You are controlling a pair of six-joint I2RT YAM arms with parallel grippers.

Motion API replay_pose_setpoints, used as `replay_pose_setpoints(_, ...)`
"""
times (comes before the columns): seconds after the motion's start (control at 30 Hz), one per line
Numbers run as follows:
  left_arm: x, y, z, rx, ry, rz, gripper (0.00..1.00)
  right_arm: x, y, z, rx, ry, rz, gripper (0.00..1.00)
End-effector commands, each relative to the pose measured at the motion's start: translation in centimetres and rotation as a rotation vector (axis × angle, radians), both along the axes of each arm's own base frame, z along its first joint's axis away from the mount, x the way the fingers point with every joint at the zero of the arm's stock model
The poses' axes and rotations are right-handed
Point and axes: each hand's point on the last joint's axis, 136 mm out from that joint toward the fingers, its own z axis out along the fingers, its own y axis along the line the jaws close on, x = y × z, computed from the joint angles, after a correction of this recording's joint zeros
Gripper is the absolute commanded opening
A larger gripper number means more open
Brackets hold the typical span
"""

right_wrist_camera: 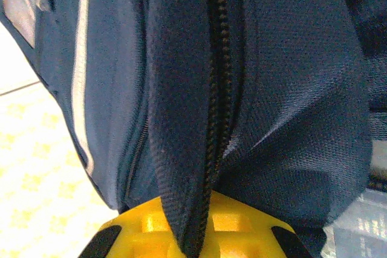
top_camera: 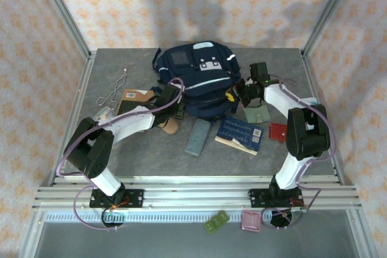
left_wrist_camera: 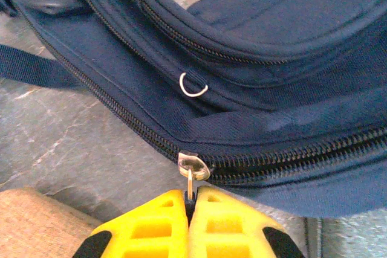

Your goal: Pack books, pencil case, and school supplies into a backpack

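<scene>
- Left gripper (left_wrist_camera: pixel 191 205) is clenching tight on the metal zipper pull (left_wrist_camera: pixel 193 170) of the navy backpack (left_wrist_camera: pixel 272 58), just above the grey mottled tabletop (left_wrist_camera: pixel 72 143).
- Right gripper (right_wrist_camera: pixel 196 231) is pinching a fold of backpack fabric along a zipper line.
- Between the grippers, a grey-blue case (top_camera: pixel 197 137) and a dark blue book (top_camera: pixel 240 134) are lying just in front of the backpack.
- A brown book (top_camera: pixel 134 99) is lying left of it.
- Pale floral-papered walls (top_camera: pixel 181 4) and aluminium posts (top_camera: pixel 63 13) are enclosing the table.

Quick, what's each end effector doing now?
Left end effector: closed on the zipper pull of the backpack.
Right end effector: closed, pinching the backpack fabric.
</scene>
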Motion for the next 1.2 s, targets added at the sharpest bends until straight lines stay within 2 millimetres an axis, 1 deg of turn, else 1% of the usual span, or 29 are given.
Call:
replay_pose_setpoints(0.0,-0.1,-2.5,1.8,-0.051,-0.035,-0.041,0.00,5.1,-3.5,2.3,-0.101,-0.148,-0.071,0.00)
replay_pose_setpoints(0.03,-0.4,-3.4,1.9,-0.075,-0.036,-0.059,0.00,5.8,-4.1,2.0,-0.123,-0.133,-0.081,0.00)
replay_pose_setpoints(0.1,-0.7,-5.3,2.2,-0.123,-0.036,-0.090,0.00,7.0,-4.7,1.8,-0.156,-0.130,-0.085,0.00)
replay_pose_setpoints(0.17,-0.7,-7.1,2.4,-0.170,-0.040,-0.116,0.00,8.0,-5.6,1.8,-0.216,-0.131,-0.107,0.00)
replay_pose_setpoints(0.2,-0.5,-7.9,2.5,-0.183,-0.047,-0.124,0.00,8.3,-5.9,1.8,-0.233,-0.130,-0.113,0.04)
replay_pose_setpoints(0.23,-0.2,-8.6,2.6,-0.189,-0.053,-0.127,0.00,8.4,-6.0,1.8,-0.235,-0.119,-0.113,0.08)
replay_pose_setpoints(0.27,0.0,-9.2,2.7,-0.196,-0.059,-0.128,0.00,8.2,-5.8,1.8,-0.230,-0.113,-0.108,0.13)
replay_pose_setpoints(0.3,0.4,-9.7,2.8,-0.204,-0.065,-0.129,0.00,7.8,-5.6,1.9,-0.220,-0.106,-0.103,0.21)
replay_pose_setpoints(0.33,0.7,-10.2,2.7,-0.212,-0.070,-0.128,0.00,7.2,-5.5,1.8,-0.210,-0.097,-0.095,0.25)
replay_pose_setpoints(0.4,1.1,-11.1,2.7,-0.227,-0.065,-0.142,0.00,5.6,-5.2,2.0,-0.198,-0.081,-0.076,0.27)
replay_pose_setpoints(0.47,1.2,-11.8,2.3,-0.229,-0.051,-0.158,0.00,3.8,-5.4,2.5,-0.206,-0.081,-0.066,0.28)
replay_pose_setpoints(0.5,1.3,-12.0,2.2,-0.227,-0.047,-0.165,0.00,2.7,-5.5,2.8,-0.205,-0.081,-0.070,0.35)
replay_pose_setpoints(0.53,1.3,-12.1,2.1,-0.226,-0.047,-0.169,0.00,1.7,-5.2,3.1,-0.187,-0.088,-0.068,0.37)
replay_pose_setpoints(0.57,1.3,-12.3,2.0,-0.226,-0.045,-0.174,0.00,0.9,-5.0,3.3,-0.168,-0.094,-0.065,0.37)
replay_pose_setpoints(0.7,1.3,-12.5,1.7,-0.221,-0.037,-0.184,0.00,-2.7,-3.6,2.6,-0.119,-0.056,-0.042,0.38)
replay_pose_setpoints(0.8,1.3,-12.5,1.6,-0.219,-0.036,-0.187,0.00,-4.3,-1.9,1.9,-0.100,-0.037,-0.013,0.38)
replay_pose_setpoints(0.9,1.3,-12.7,1.7,-0.219,-0.034,-0.193,0.00,-5.0,-0.1,0.9,-0.085,-0.014,0.019,0.38)
replay_pose_setpoints(1.03,1.1,-12.9,1.9,-0.217,-0.039,-0.199,0.00,-4.4,1.5,0.1,-0.064,0.005,0.041,0.39)
replay_pose_setpoints(1.17,0.9,-12.8,1.9,-0.193,-0.047,-0.197,0.00,-4.1,2.7,-1.5,-0.045,0.064,0.052,0.39)
